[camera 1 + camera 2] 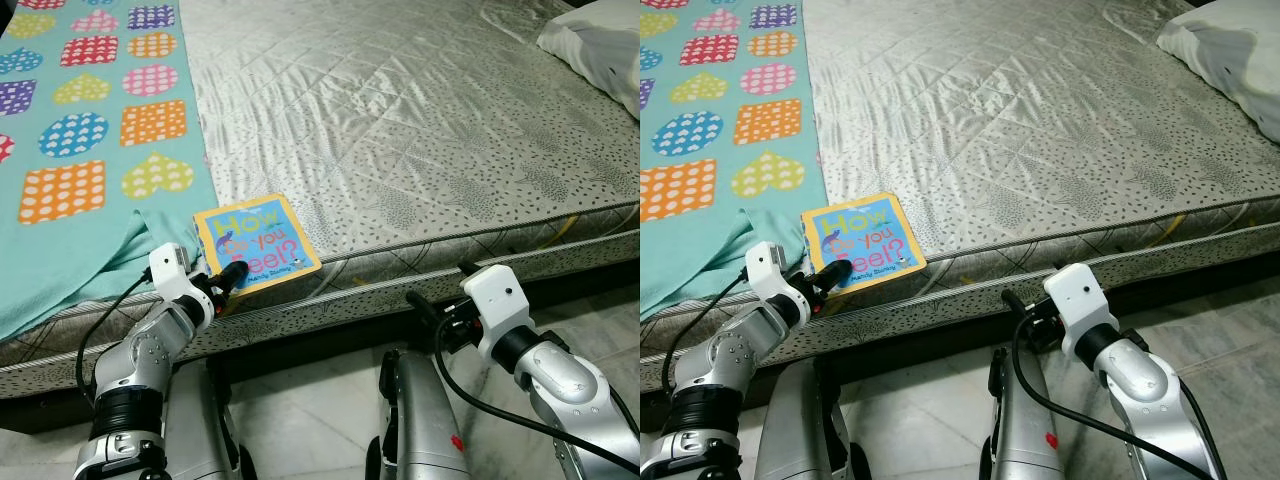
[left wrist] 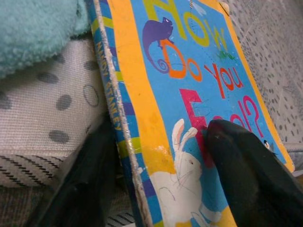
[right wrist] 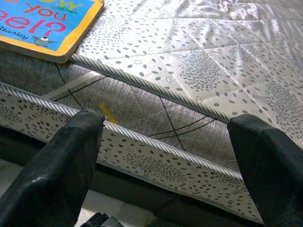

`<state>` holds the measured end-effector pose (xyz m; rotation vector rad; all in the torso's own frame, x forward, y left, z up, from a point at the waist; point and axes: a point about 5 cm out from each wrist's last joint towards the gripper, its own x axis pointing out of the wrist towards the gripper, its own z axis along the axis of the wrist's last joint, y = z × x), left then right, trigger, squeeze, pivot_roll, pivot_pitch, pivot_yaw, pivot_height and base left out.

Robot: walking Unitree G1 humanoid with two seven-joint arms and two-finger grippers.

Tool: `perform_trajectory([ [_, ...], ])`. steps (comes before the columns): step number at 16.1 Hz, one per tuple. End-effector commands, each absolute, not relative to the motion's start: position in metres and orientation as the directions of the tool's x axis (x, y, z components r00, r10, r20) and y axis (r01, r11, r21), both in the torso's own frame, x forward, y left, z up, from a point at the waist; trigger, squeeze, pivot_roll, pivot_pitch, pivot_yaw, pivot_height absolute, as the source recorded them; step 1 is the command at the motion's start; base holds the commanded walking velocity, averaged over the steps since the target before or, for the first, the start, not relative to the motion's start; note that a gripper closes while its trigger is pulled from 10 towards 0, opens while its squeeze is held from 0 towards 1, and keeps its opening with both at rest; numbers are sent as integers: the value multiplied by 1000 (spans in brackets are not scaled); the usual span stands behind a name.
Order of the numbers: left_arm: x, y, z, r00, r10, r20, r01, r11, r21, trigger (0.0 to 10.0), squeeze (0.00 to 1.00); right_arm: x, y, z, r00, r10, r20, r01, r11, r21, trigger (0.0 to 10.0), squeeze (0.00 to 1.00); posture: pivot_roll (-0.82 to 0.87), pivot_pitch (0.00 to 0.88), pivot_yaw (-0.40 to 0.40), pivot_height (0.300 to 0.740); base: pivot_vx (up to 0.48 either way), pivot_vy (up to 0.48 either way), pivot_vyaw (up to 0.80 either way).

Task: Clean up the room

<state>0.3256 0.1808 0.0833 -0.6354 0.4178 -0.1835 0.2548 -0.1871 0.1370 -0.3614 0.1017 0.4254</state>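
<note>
Mattress, grey quilted w/ dotted print, is taking up most of the scene; using it as ref for everything.

Blanket, teal w/ coloured hearts + squares, is covering the mattress's left part and draping over its front edge.

Pillow, white, is lying at the mattress's far right corner.

Floor, pale marble tile, is showing below the mattress front.

Board book "How Do You Feel?" is lying flat at the mattress's front edge, just beside the blanket hem, near corner overhanging slightly. The overhang is prob. why the grab is coming from the edge: one finger can go under.

L gripper is at the mattress front edge, open around the book's near corner – wrist view is showing one finger on the cover, the other below the spine side. Grip would be on the corner, so the book may pivot when lifted.

R gripper is hanging near the mattress front, higher, fingers spread wide, holding nothing; looks idle.

Judgement: pickup of the book is under way, not yet lifted.
</note>
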Motion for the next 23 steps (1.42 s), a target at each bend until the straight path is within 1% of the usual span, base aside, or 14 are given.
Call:
perform_trajectory([
  [1,319,159,70,848,-390,-359,59,743,-667,0,0,256,-187,137,907,385,-169,-420,845,-330,10000,0,-124,155,-29,484,0,0,0],
  [2,319,159,71,853,-393,-343,57,724,-688,0,0,257,-186,138,905,391,-169,-426,841,-335,10000,0,-129,154,-35,484,0,0,0],
  [4,319,160,71,855,-394,-337,54,714,-698,0,0,258,-186,139,905,392,-166,-425,840,-337,10000,0,-138,152,-39,484,0,0,0],
  [7,323,161,78,870,-399,-290,59,668,-742,0,0,257,-184,139,909,386,-158,-417,843,-341,10000,0,-140,152,-32,484,0,0,0],
  [9,326,161,81,876,-395,-276,63,662,-747,0,0,257,-184,138,910,383,-157,-414,843,-342,10000,0,-139,150,-33,484,0,0,0],
  [11,327,161,85,890,-390,-235,73,632,-772,0,0,258,-183,140,910,388,-144,-414,844,-341,10000,0,-140,149,-33,484,0,0,0],
  [13,328,160,90,895,-399,-198,96,606,-790,0,0,257,-178,148,890,443,-110,-455,839,-298,10000,0,-136,146,-34,484,0,0,0],
  [15,328,160,93,897,-409,-166,110,573,-812,0,0,255,-173,149,862,495,-110,-504,816,-282,10000,0,-135,140,-36,484,0,0,0],
  [16,328,160,93,897,-409,-166,110,573,-812,0,0,255,-173,149,862,495,-110,-504,816,-282,10000,0,-135,140,-36,484,0,0,0],
  [17,331,162,99,911,-393,-124,119,540,-833,0,0,256,-172,148,862,493,-116,-504,814,-289,10000,0,-135,137,-36,484,0,0,0],
  [18,333,164,101,922,-373,-107,115,527,-842,0,0,257,-172,148,865,488,-116,-499,816,-293,10000,0,-135,137,-36,484,0,0,0],
  [20,333,166,102,925,-365,-102,111,519,-847,0,0,257,-172,147,868,483,-116,-495,817,-298,10000,0,-135,135,-36,484,0,0,0],
  [22,332,164,105,923,-372,-94,131,536,-834,0,0,257,-173,148,876,469,-111,-480,823,-304,10000,0,-135,133,-34,484,0,0,0],
  [23,331,164,109,927,-366,-85,153,574,-805,0,0,258,-173,148,882,460,-101,-467,831,-303,10000,0,-133,125,-32,484,0,0,0],
])
